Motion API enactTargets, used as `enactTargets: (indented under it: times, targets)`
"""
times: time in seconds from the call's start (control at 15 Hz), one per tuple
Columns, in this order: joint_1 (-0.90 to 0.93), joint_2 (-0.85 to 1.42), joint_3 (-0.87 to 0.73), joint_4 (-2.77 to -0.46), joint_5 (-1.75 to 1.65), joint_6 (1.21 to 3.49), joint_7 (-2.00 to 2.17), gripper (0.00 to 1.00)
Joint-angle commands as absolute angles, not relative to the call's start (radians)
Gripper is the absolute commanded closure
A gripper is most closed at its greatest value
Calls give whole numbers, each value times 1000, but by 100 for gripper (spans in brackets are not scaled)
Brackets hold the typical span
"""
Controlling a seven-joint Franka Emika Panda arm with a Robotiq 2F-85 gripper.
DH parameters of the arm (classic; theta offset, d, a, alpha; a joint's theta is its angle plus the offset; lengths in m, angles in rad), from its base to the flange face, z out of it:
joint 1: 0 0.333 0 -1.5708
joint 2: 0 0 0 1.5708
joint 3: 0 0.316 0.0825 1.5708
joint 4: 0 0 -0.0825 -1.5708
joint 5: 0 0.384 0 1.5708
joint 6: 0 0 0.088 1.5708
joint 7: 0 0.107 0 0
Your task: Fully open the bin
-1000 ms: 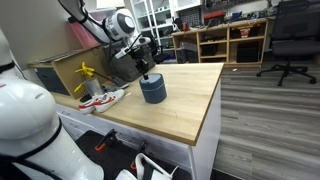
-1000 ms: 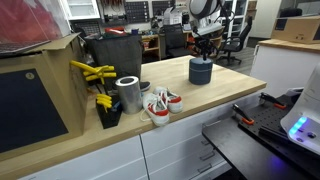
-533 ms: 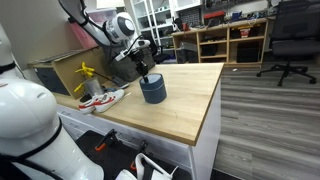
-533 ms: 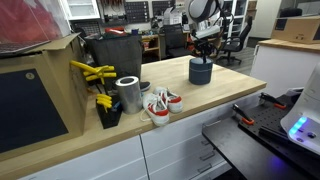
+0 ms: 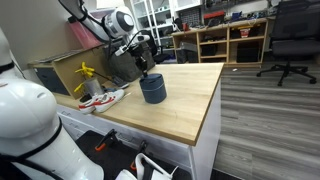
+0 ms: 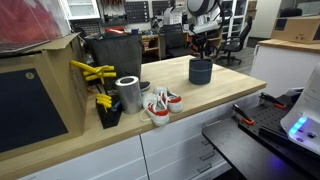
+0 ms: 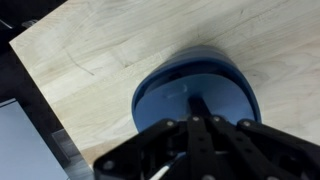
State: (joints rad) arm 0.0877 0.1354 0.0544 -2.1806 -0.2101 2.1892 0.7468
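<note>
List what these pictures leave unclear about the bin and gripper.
- Bin hinge: too small in both exterior views; gripper body covers the near rim in wrist view.
- Lid lifted or flat: too small to tell.

We see a light wooden worktop (image 5: 195, 105) resting on white cabinet fronts (image 6: 175, 150) with drawers. Beside it the floor (image 5: 270, 120) is grey wood-look plank. At the far side stands a low wooden shelf unit (image 5: 225, 40) with open cubbies, and near it a black office chair (image 5: 290, 40) on castors. In an exterior view we find cluttered shelving (image 6: 125, 10) at the back and another dark chair (image 6: 240, 40). The light is even and indoor.
</note>
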Motion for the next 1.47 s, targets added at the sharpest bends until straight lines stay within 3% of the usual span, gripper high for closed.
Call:
enactTargets:
  times: [0.0,0.73,1.4]
  targets:
    - [100,80,55,-2147,-164,2182,759,100]
    - [139,139,77,-2036,-211,2207,956,100]
    - [181,345,39,-1758,-209,2155,1098,100]
